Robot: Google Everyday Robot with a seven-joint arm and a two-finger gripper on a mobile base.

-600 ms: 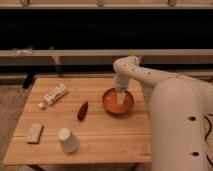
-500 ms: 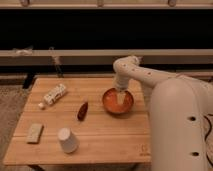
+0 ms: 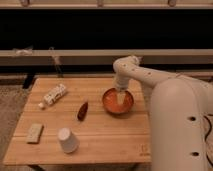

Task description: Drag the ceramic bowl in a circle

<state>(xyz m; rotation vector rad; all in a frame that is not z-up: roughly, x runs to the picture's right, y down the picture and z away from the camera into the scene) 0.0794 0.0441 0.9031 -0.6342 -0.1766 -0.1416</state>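
My claw [image 3: 120, 94] sits down inside the bowl [image 3: 113, 105], toward its far wall, so the bowl lies right under and around it, not off to a side. Can't tell the claw's state. The bowl is on the bench [image 3: 110, 136], at the end nearest my base. It's round, so no axis to line up. The dark pointed thing [image 3: 82, 111] lies near it on the side away from my base; I judge the circle should stay tight there.

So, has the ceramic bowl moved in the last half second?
No. The ceramic bowl lies just as close to the far edge of the table as before, with the gripper reaching down into it.
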